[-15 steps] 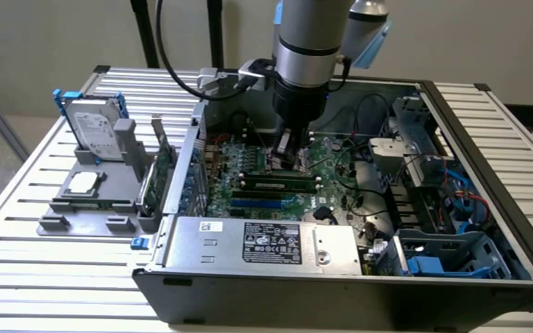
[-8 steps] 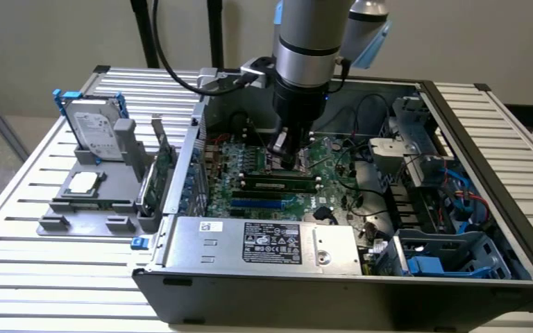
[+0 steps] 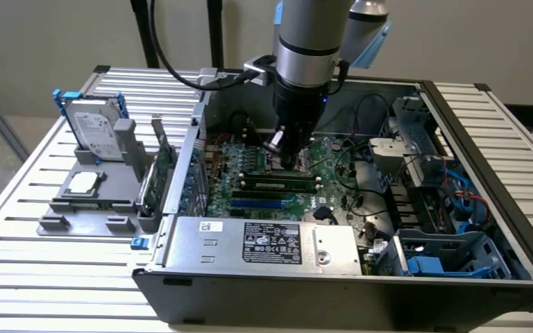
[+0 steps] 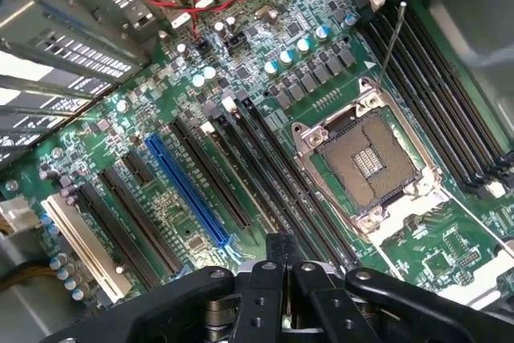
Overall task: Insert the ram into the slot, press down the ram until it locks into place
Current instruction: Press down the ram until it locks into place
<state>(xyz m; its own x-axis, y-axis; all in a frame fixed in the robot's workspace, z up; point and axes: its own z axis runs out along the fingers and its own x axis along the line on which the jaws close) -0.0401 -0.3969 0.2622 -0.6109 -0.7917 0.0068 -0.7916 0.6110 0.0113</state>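
In the exterior view the ram [image 3: 277,185], a thin green stick with dark chips, stands on edge and level in a black slot [image 3: 248,186] on the motherboard. My gripper [image 3: 283,159] reaches straight down into the case, its tips just above and behind the ram's middle. In the wrist view the gripper [image 4: 279,251] is shut, fingers pressed together with nothing seen between them. It hangs low over the parallel black slots [image 4: 273,174]. From that view I cannot pick the ram out among these slots.
A blue slot [image 4: 189,190] and a white slot [image 4: 84,242] lie beside the black ones. The open CPU socket [image 4: 365,162] has more black sockets [image 4: 434,86] beyond it. Outside the case stand a green expansion card [image 3: 162,173] and a hard drive [image 3: 95,128]. The power supply [image 3: 266,239] fills the left and middle of the case's front.
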